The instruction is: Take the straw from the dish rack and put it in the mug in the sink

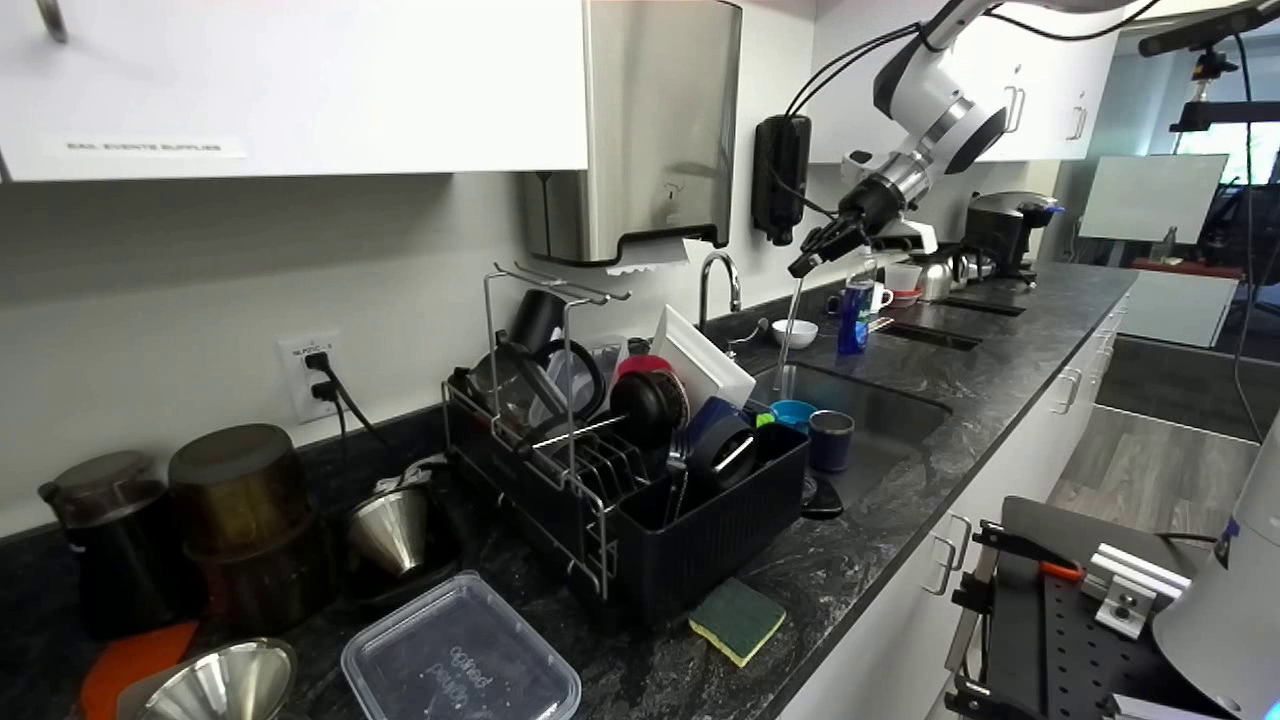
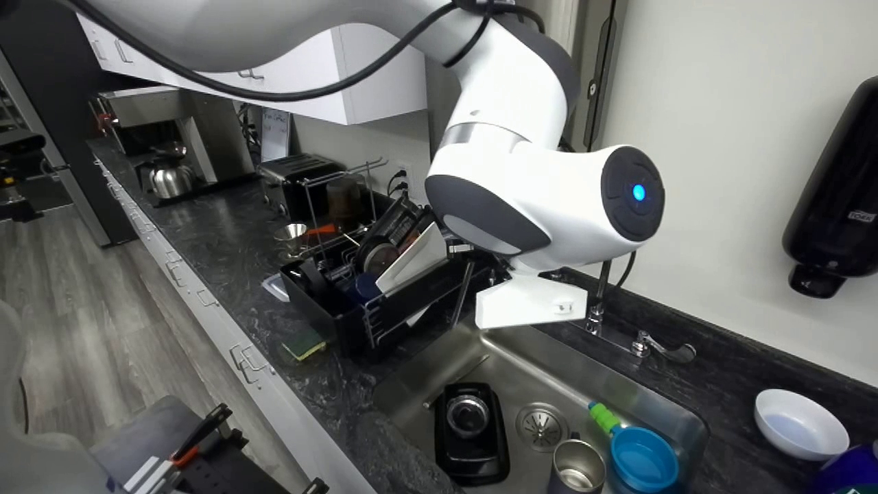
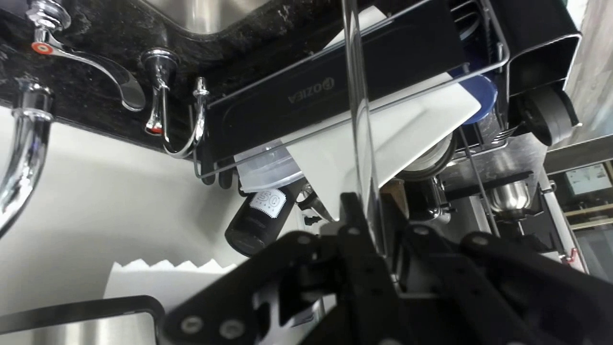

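"Straw (image 1: 791,330) first: where is it found in an exterior view?"

"Right of the frame's centre, hung beneath the pincer (image 1: 799,267) and clear of the dish rack (image 1: 740,540). Its long axis is held near upright, the lower end tipped slightly left. The dark mug (image 1: 830,440) is placed lower and further right, in the sink (image 1: 895,410), just beside a blue cup (image 1: 793,413)."

"And where is the straw (image 2: 464,295) found again in an exterior view?"

"Near the middle of the frame, beside the dish rack, slanted toward the lower left. The mug (image 2: 578,470) is seen at the bottom edge, right of centre, its mouth turned up. The pincer is mostly hidden by the arm (image 2: 507,185), so its grip cannot be told there."

"Is that settled by the wrist view?"

"Yes: the straw (image 3: 361,110) is clamped between the fingers (image 3: 353,215), its free length directed to the top of the frame. The mug is not shown."

"On what is the coming move judged to turn?"

"On the free end being carried toward the lower right in both exterior views, over the mug's mouth, with the axis kept steep. If lowered aslant, the mug's rim or the blue cup could be struck."
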You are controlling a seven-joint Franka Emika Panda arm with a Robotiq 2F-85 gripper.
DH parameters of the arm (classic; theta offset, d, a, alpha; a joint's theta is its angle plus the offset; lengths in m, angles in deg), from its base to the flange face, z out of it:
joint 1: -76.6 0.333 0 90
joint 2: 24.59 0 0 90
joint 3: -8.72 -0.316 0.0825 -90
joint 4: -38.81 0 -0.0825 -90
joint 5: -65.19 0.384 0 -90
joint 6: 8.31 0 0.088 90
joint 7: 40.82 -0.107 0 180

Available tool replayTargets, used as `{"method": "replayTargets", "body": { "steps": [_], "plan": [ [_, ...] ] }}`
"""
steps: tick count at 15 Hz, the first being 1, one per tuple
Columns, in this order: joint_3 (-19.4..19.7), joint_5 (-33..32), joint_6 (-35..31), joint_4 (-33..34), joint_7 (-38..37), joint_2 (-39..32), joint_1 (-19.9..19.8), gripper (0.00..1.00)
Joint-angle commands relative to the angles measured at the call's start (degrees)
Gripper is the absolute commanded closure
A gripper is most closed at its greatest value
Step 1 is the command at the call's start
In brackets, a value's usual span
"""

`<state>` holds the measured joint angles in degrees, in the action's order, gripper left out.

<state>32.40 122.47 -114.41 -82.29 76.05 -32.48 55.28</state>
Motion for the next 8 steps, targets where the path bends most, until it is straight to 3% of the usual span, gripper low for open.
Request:
{"method": "replayTargets", "body": {
  "steps": [1, 8],
  "plan": [
    [-0.76, 2.69, 0.3, 2.54, -0.15, -3.1, -2.17, 0.97],
    [-0.87, 5.98, 0.27, 6.96, -2.02, -8.83, -5.16, 0.97]
  ]
}}
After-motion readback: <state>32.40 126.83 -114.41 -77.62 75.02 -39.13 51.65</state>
